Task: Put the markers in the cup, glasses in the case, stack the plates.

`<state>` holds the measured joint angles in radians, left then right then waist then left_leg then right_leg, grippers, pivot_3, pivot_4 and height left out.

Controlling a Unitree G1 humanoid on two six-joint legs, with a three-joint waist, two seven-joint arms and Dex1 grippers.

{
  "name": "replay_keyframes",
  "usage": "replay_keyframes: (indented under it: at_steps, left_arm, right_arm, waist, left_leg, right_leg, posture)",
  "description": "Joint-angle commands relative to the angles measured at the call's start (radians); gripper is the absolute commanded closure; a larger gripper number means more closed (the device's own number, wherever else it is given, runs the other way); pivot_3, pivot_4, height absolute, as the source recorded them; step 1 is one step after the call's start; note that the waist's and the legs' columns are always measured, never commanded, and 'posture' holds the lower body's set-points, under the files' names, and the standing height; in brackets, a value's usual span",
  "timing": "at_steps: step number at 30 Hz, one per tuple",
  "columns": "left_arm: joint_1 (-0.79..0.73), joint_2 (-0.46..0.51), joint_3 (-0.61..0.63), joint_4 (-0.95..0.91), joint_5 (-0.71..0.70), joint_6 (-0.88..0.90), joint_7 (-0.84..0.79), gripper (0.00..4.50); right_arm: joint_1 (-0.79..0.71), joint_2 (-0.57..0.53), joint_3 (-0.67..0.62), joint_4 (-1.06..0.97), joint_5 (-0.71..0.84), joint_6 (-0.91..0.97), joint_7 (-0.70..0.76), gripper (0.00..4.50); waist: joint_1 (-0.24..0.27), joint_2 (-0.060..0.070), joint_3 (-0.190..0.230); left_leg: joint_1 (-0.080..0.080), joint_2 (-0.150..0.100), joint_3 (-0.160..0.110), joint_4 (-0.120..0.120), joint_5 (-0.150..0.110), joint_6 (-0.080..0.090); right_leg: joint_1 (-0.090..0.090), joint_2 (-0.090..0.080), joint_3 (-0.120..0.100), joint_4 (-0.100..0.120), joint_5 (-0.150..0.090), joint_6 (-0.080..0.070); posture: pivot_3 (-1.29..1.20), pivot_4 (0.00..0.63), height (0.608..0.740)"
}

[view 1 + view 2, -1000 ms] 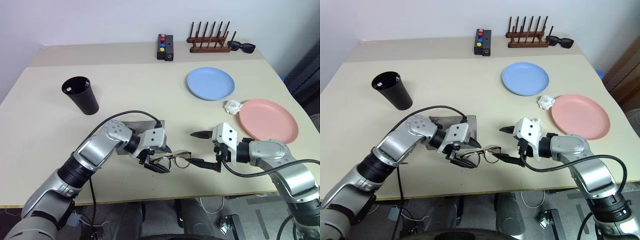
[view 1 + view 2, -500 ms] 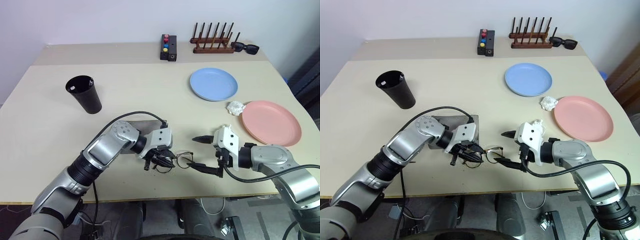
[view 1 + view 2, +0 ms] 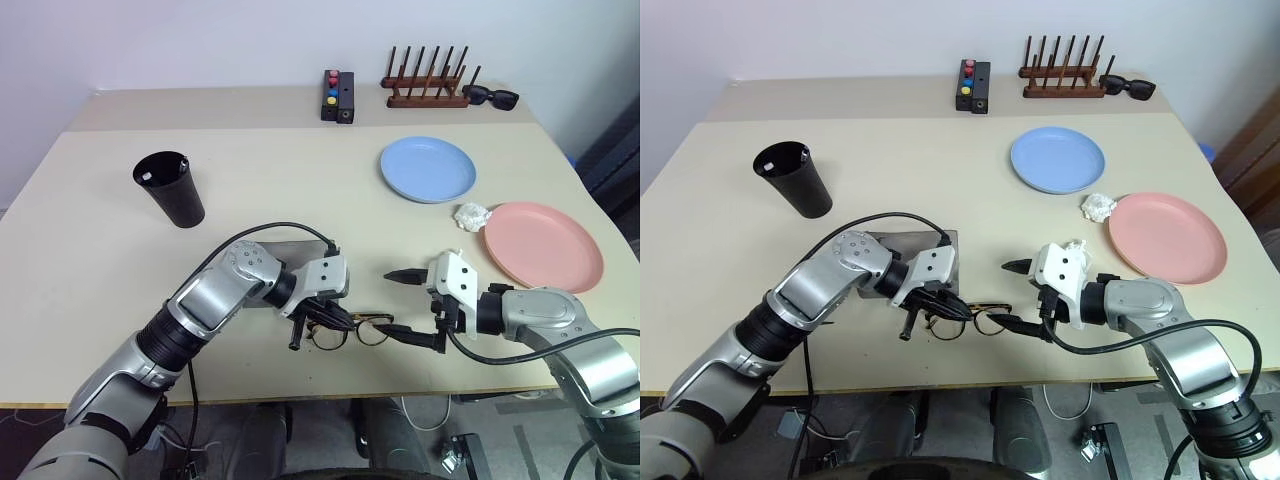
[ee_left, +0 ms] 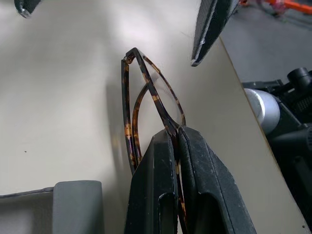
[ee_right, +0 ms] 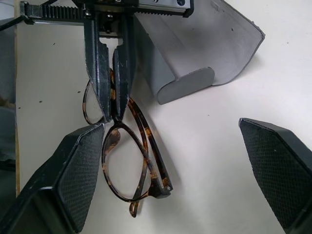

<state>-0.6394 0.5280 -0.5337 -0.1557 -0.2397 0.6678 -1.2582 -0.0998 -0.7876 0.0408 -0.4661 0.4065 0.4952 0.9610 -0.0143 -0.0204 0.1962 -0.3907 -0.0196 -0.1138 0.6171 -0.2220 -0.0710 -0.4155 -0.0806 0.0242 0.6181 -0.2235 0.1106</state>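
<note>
the left gripper (image 3: 312,322) is pinching the glasses (image 3: 352,331) at the bridge, jaws closed, near the table's (image 3: 90,240) front edge beside the open grey case (image 3: 940,247). the right gripper (image 3: 408,304) is hovering just beside them, jaws spread wide and holding nothing.

Silver arms, white wrist blocks, black cables, black-fingered pincers.

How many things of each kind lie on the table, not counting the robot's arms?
Plates: 2, light blue and pink
Cup: 1, black
Eyeglasses: 1
Sunglasses: 1
Glasses case: 1, grey
Wooden rack: 1
Button box: 1
Crumpled white paper: 1
Total: 9
</note>
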Motion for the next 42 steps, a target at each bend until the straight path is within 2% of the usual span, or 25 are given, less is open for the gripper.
replay_keyframes:
  at_steps: [1, 6, 10, 14, 17, 20, 26, 42]
  left_arm:
    - [-0.002, 0.024, 0.072, -0.039, -0.069, 0.017, -0.028, 4.46]
    - [-0.015, 0.083, 0.215, -0.058, -0.174, 0.036, -0.068, 4.46]
    - [-0.034, 0.143, 0.313, -0.066, -0.222, 0.015, -0.081, 4.46]
    - [-0.040, 0.229, 0.379, 0.011, -0.149, -0.142, -0.093, 4.46]
    - [-0.025, 0.276, 0.359, 0.100, -0.055, -0.312, -0.097, 4.46]
    - [-0.028, 0.281, 0.341, 0.180, 0.001, -0.399, -0.088, 4.46]
    - [-0.008, 0.244, 0.312, 0.178, 0.001, -0.416, -0.117, 4.46]
    - [-0.018, 0.226, 0.223, 0.226, 0.058, -0.453, -0.207, 4.46]
  right_arm:
    - [-0.010, -0.030, -0.072, 0.003, 0.020, -0.016, 0.013, 0.00]
    - [0.006, -0.083, -0.161, 0.034, 0.035, -0.021, 0.051, 0.00]
    - [0.015, -0.092, -0.172, 0.038, 0.035, -0.025, 0.064, 0.00]
    - [0.000, -0.058, -0.113, 0.018, 0.031, -0.018, 0.052, 0.00]
    - [-0.020, -0.028, -0.064, 0.004, 0.029, -0.014, 0.048, 0.00]
    - [-0.043, 0.001, -0.022, -0.001, 0.027, -0.010, 0.043, 0.00]
    - [-0.076, 0.044, 0.038, 0.011, 0.015, -0.013, 0.030, 0.00]
    - [-0.071, 0.068, 0.047, -0.003, 0.016, -0.019, -0.001, 0.00]
  waist:
    - [0.000, 0.000, 0.000]
    - [0.000, 0.000, 0.000]
    - [-0.002, 0.000, 0.001]
    - [-0.001, 0.000, 0.001]
    - [-0.004, 0.000, 0.001]
    - [0.000, 0.000, 0.001]
    - [0.001, 0.000, 0.001]
    - [-0.002, 0.000, 0.001]
  left_leg:
    - [0.000, 0.000, 0.000, 0.000, 0.000, 0.000]
    - [0.000, 0.000, 0.000, 0.000, 0.000, 0.000]
    - [0.000, 0.000, 0.000, 0.000, 0.000, 0.000]
    - [0.000, 0.000, 0.000, 0.000, 0.000, 0.000]
    - [0.000, 0.000, 0.000, -0.001, 0.000, 0.000]
    - [0.000, 0.000, 0.000, 0.000, 0.000, 0.000]
    - [-0.002, 0.000, 0.000, 0.000, 0.000, 0.000]
    - [-0.001, 0.000, 0.000, 0.000, 0.000, 0.001]
  right_leg:
    - [0.000, 0.000, 0.000, 0.000, 0.000, 0.000]
    - [0.000, 0.000, 0.000, 0.000, 0.000, 0.000]
    - [0.000, 0.000, 0.000, 0.000, 0.000, 0.000]
    - [0.000, 0.000, 0.000, -0.001, 0.000, 0.000]
    - [0.000, 0.000, 0.000, -0.001, 0.000, 0.000]
    - [0.000, 0.000, 0.000, -0.001, 0.000, -0.001]
    - [0.000, -0.001, 0.000, -0.002, 0.001, -0.001]
    - [0.000, 0.000, 0.000, -0.001, 0.002, -0.003]
  posture:
    - [0.00, 0.150, 0.740]
    - [0.00, 0.150, 0.740]
    - [0.00, 0.150, 0.740]
    - [0.00, 0.150, 0.740]
    - [0.00, 0.150, 0.740]
    - [0.00, 0.150, 0.740]
    - [0.00, 0.150, 0.740]
    - [0.00, 0.150, 0.740]
